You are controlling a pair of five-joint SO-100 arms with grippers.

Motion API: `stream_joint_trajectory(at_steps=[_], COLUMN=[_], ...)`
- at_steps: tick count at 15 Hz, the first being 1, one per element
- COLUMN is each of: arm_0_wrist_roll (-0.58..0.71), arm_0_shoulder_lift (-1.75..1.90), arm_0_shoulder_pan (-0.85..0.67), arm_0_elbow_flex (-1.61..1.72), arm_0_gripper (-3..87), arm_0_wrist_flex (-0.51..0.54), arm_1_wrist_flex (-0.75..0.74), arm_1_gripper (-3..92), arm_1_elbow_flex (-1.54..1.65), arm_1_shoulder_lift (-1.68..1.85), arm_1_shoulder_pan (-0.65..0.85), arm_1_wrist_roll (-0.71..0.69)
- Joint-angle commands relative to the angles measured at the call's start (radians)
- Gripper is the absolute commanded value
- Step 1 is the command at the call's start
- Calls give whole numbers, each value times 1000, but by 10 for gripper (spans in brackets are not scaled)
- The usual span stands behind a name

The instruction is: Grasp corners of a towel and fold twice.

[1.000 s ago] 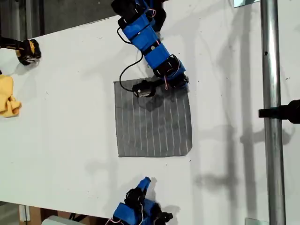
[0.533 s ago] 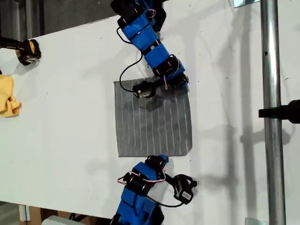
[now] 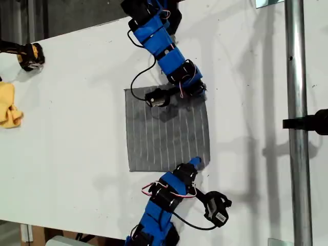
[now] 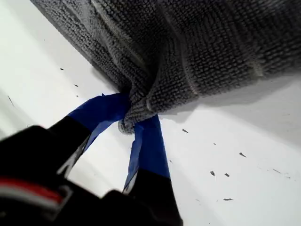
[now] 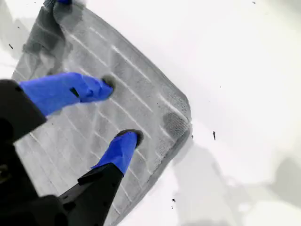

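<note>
The grey striped towel (image 3: 166, 133) lies flat on the white table in the exterior view. My first gripper (image 3: 199, 91) sits at the towel's upper right corner in that view. The first wrist view shows the first gripper (image 4: 131, 123) shut on a bunched corner of the towel (image 4: 197, 47). My second gripper (image 3: 195, 164) is at the towel's lower right corner in the exterior view. In the second wrist view the second gripper (image 5: 120, 113) is open, its blue fingers (image 5: 120, 150) just over the towel (image 5: 141, 103) near the corner (image 5: 181, 110).
A yellow cloth (image 3: 7, 108) and a yellow-and-black tool (image 3: 29, 55) lie at the exterior view's left. A metal pole (image 3: 296, 154) with a black clamp (image 3: 307, 122) runs down the exterior view's right. White table (image 3: 77, 128) surrounds the towel.
The second arm has come up from the exterior view's bottom edge to the towel's lower right corner. The first arm and the towel have stayed put.
</note>
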Motion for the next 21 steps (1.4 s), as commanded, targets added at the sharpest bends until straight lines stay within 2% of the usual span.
stream_joint_trajectory(at_steps=[1,3,6,14,15,18,20,21], arm_0_wrist_roll=[38,67,43,58,44,-51,-41,-43], arm_0_shoulder_lift=[-9,-26,-98,-385,-410,-430,-394,-347], arm_0_shoulder_pan=[12,8,15,-44,-64,-94,-15,28], arm_0_elbow_flex=[-28,-29,-8,-25,-23,-6,-138,-150], arm_0_gripper=[302,310,314,285,254,-16,-16,-16], arm_0_wrist_flex=[17,21,17,-109,-107,-49,34,38], arm_1_wrist_flex=[2,3,6,12,12,12,86,138], arm_1_gripper=[-2,-2,-2,-2,-2,-2,-2,-2], arm_1_elbow_flex=[-6,-6,-6,-8,-8,-9,-63,-109], arm_1_shoulder_lift=[32,41,48,71,74,75,81,81], arm_1_shoulder_pan=[-3,-8,-15,-38,-43,-63,-101,-120], arm_1_wrist_roll=[-2,3,18,32,38,51,78,86])
